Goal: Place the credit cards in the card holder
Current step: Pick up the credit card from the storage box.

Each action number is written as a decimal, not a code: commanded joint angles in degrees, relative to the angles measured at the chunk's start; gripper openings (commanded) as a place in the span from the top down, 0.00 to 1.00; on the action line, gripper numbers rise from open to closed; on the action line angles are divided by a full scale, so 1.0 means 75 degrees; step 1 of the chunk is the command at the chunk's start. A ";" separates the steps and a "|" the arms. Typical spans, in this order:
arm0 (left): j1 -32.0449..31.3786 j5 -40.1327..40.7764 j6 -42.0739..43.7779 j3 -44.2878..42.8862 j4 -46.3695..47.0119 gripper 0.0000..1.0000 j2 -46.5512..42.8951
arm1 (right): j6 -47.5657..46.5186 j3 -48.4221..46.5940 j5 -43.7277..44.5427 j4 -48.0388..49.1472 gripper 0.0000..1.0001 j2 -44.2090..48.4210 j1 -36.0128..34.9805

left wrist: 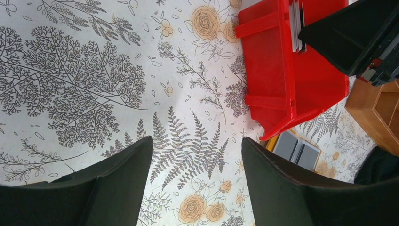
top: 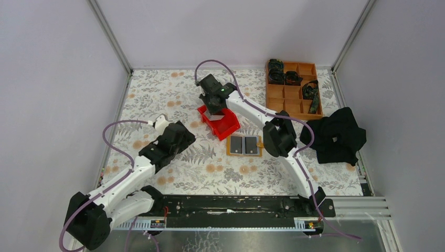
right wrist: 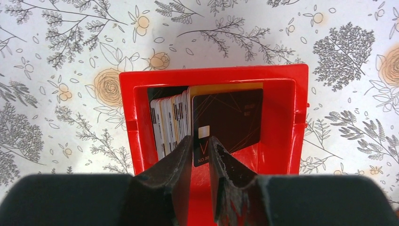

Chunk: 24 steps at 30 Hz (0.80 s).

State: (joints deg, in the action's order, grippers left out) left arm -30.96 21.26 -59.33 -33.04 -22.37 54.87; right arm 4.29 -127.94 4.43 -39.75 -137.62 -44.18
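Observation:
Several credit cards (right wrist: 167,120) stand on edge in a red bin (right wrist: 211,75), and one dark card (right wrist: 230,117) leans with its face showing. My right gripper (right wrist: 201,141) hangs over that bin (top: 231,127); its jaws stand narrowly apart around the dark card's lower corner, with a gap still showing. The card holder (top: 244,145) lies open on the table just right of the bin, tan with two grey panels, and also shows in the left wrist view (left wrist: 297,149). My left gripper (left wrist: 197,155) is open and holds nothing, low over the floral cloth left of the bin (left wrist: 282,80).
An orange-brown compartment tray (top: 291,100) with dark parts stands at the back right. A black cloth (top: 336,135) lies crumpled by the right wall. Metal frame posts and walls close in the table on three sides.

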 commanded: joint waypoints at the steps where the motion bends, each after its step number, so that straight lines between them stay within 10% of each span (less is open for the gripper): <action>1: 0.0139 -0.0091 0.0251 -0.0153 0.0472 0.23 0.0099 | -0.0159 -0.0032 0.0584 0.0131 0.75 0.0574 0.0119; 24: 0.0434 -0.0455 0.0390 -0.0230 0.0774 0.23 0.0500 | 0.0095 0.0313 0.0034 0.0333 0.76 0.0909 0.0660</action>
State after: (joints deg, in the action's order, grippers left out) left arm -28.27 18.33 -57.17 -33.06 -19.99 58.26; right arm 4.40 -126.72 5.93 -39.05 -135.48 -40.49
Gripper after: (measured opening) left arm 0.765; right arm 0.240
